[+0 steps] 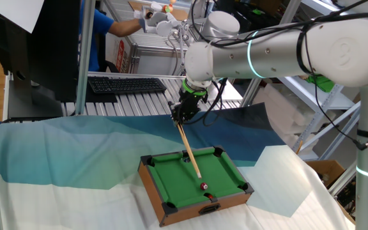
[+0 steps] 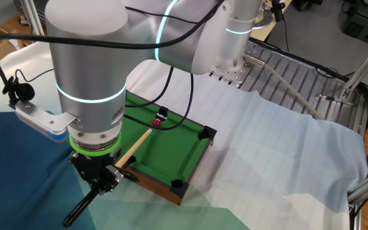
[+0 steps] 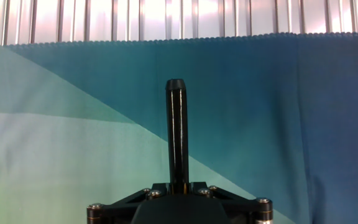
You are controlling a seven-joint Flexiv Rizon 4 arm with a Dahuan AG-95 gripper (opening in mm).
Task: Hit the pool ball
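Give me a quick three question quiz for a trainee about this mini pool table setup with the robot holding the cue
1. True or false: the cue stick tip touches the pool ball.
2. Multiple choice: the mini pool table has felt that is A) blue B) green C) red.
3. Fill in: the gripper is shut on the ____.

Key: 1. False, there is green felt between the tip and the ball. 2. B. 3. Cue stick; its dark butt end sticks out past the fingers in the hand view.
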